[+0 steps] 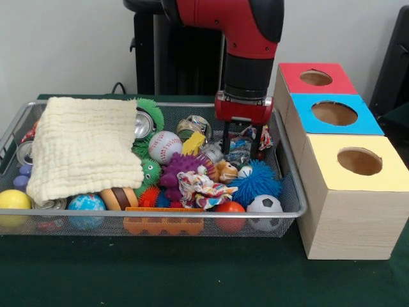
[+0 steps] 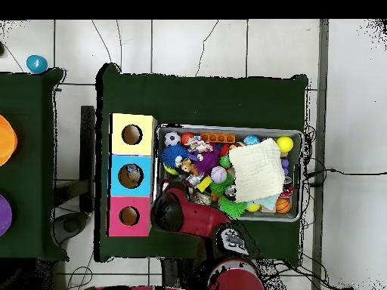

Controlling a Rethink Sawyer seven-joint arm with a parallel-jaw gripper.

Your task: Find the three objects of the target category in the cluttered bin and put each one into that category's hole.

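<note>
- Green-covered worktop (image 1: pixel 192 275) carries a wire-mesh bin (image 1: pixel 295 198); this bin is the landmark.
- At the bin's near rim: orange plastic crate (image 1: pixel 163 224), black-and-white soccer ball (image 1: pixel 264 212), yellow ball (image 1: pixel 13 200).
- Cream folded cloth (image 1: pixel 83 147) covers the bin's left half.
- Mid-bin: white baseball (image 1: pixel 165 146), spiky blue ball (image 1: pixel 255 182).
- Toward the far right corner, the red-and-black tool (image 1: pixel 243 152) is down in the clutter; I cannot tell whether it grips anything.
- Right of the bin: wooden box with yellow hole (image 1: pixel 359 161), blue hole (image 1: pixel 334 113), red hole (image 1: pixel 316 78).
</note>
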